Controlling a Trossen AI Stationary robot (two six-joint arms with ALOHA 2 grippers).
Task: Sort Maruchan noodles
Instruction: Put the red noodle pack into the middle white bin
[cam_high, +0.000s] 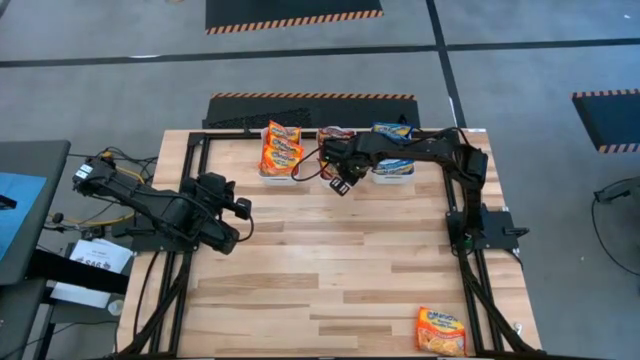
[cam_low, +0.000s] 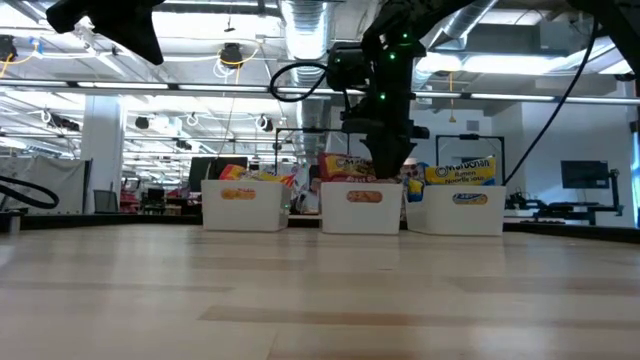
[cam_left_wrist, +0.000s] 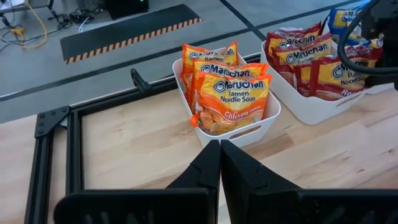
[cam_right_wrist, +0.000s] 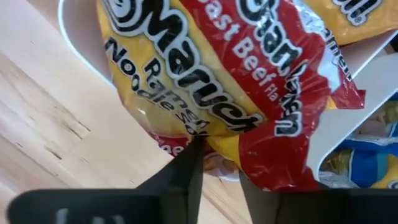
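Three white bins (cam_high: 278, 172); one loose orange packet (cam_high: 440, 329); three orange packets (cam_left_wrist: 231, 99) in left bin.

Orange packets (cam_left_wrist: 231, 99) in the left bin (cam_left_wrist: 252, 129): "Maruchan Ramen Noodle Soup", "Chicken" legible on the front one. Red packets (cam_left_wrist: 311, 62) in the middle bin (cam_left_wrist: 311, 112): "Maruchan Ramen Noodle", remainder hidden. Red packet (cam_right_wrist: 249, 81) in right wrist view: "Maruchan", "Noodle", "Roast Beef Fla…", partly cut off. Blue packet (cam_low: 460, 170) in the right bin (cam_low: 462, 208): "Maruchan". Orange packet (cam_high: 441, 329) at near right: brand only.
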